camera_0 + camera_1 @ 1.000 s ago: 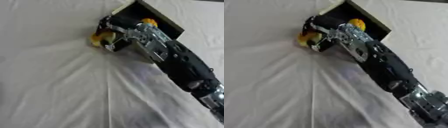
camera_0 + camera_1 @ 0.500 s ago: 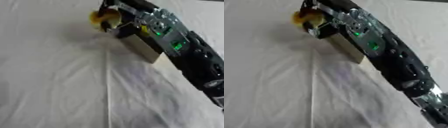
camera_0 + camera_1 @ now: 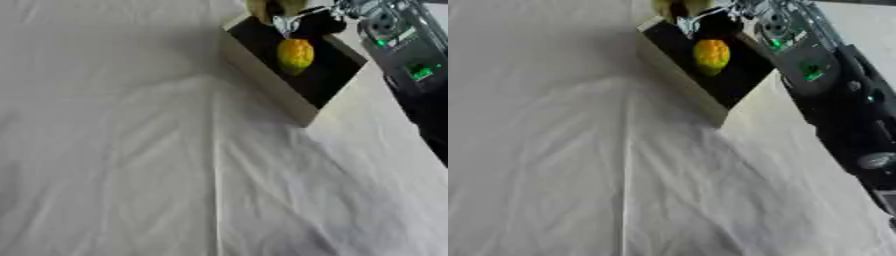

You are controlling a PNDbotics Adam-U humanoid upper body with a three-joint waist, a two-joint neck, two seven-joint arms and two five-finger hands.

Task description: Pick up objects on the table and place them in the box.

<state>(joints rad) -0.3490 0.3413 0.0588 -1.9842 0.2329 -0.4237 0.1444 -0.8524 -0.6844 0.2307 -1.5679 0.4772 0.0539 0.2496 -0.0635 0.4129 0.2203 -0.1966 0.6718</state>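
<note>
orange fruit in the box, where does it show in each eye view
Left eye view: the orange fruit lies upper right of centre, inside the box.
Right eye view: it lies upper centre, further left in the picture.
Shared landmark: the box's pale near corner, below and to the right of the fruit in both.

Right arm point(image 3: 833, 95): a long, mostly black casing, broad and boxy along the forearm. A grey panel on the forearm carries two small green lights, one above the other. Toward the wrist sit silver metal parts, among them a round joint with a dark centre. Lower on the arm the black shell bears a rounded silver-grey cap. Right hand point(image 3: 724, 15): black body with thin silver links; its fingers are too blurred to make out.
</note>
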